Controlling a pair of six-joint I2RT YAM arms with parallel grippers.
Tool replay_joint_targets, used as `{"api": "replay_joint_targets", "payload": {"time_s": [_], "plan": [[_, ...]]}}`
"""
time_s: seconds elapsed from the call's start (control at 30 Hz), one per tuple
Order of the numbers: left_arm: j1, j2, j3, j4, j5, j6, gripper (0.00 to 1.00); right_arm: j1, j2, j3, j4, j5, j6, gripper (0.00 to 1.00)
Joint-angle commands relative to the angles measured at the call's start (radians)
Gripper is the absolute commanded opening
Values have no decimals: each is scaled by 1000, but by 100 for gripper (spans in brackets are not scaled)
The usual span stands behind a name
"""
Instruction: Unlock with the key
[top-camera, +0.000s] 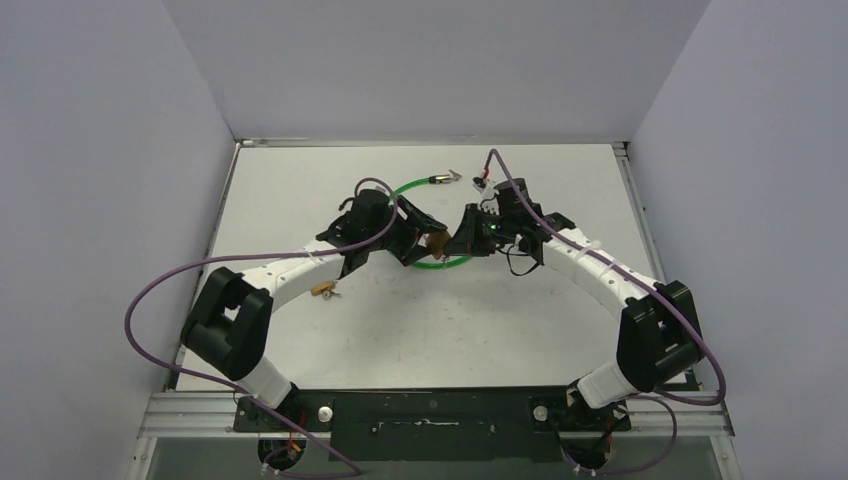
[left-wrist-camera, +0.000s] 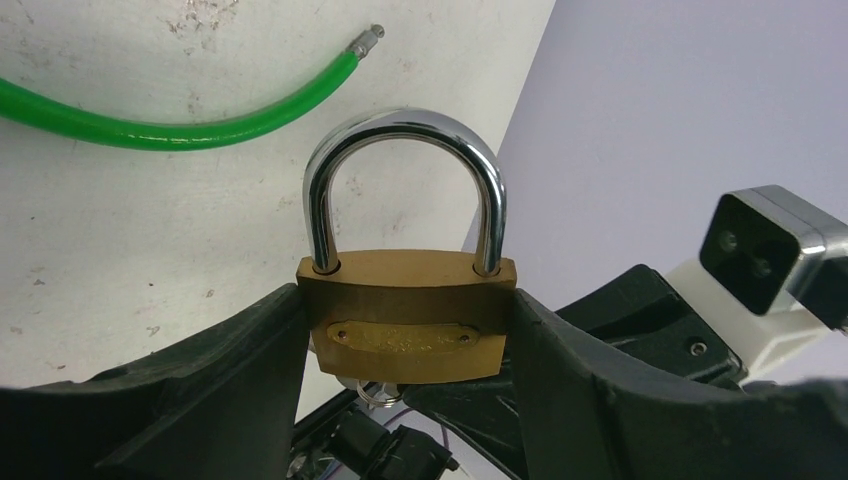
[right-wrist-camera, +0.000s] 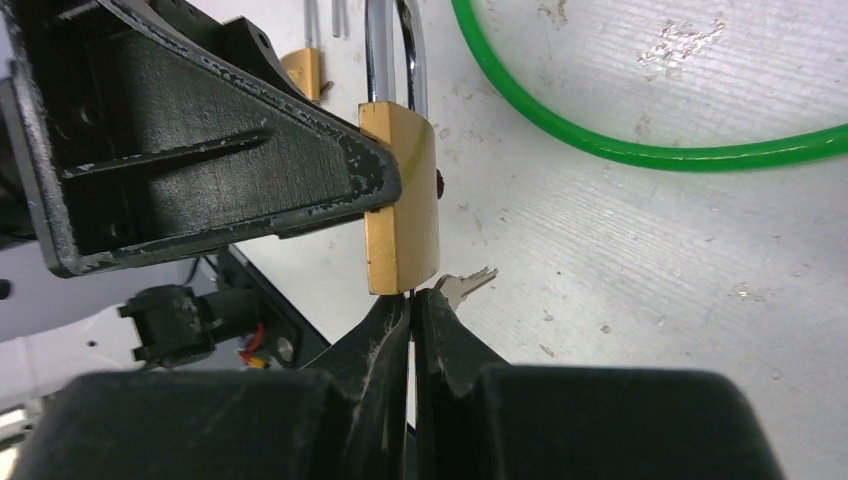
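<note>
A brass padlock (left-wrist-camera: 408, 320) with a closed silver shackle (left-wrist-camera: 400, 130) is clamped by its sides in my left gripper (left-wrist-camera: 408, 335), held above the table. It also shows in the top view (top-camera: 437, 241) and in the right wrist view (right-wrist-camera: 400, 200). My right gripper (right-wrist-camera: 411, 308) is shut right under the padlock's bottom face, and the key it pinches is hidden between the fingers. A second key (right-wrist-camera: 466, 283) sticks out to the right of the fingertips. A key ring (left-wrist-camera: 378, 392) shows below the padlock body.
A green cable (top-camera: 405, 190) loops on the table under both grippers, and its metal end (top-camera: 445, 179) lies further back. A second small brass padlock (top-camera: 322, 291) lies beside the left arm. Grey walls enclose the table on three sides.
</note>
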Motion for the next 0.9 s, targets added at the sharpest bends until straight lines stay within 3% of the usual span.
{"api": "replay_joint_targets", "payload": {"time_s": [0.0,0.27,0.57,0.63,0.73,0.87], "plan": [[-20,-96,-5,261,130,-108,5,-41,-65,-80,298,-39,176,0],[-12,-110,-41,389,146,-145,5,-79,-108,-181,533,-214,426,0],[-9,-121,-80,581,135,-231,4,-95,-139,-293,775,-281,697,0],[-8,-126,-70,566,132,-228,4,-96,-142,-267,707,-268,637,0],[-5,-139,-45,470,111,-168,3,-85,-157,-166,449,-177,345,1],[-1,-161,-3,292,34,-75,2,-55,-207,-95,233,3,96,39]]}}
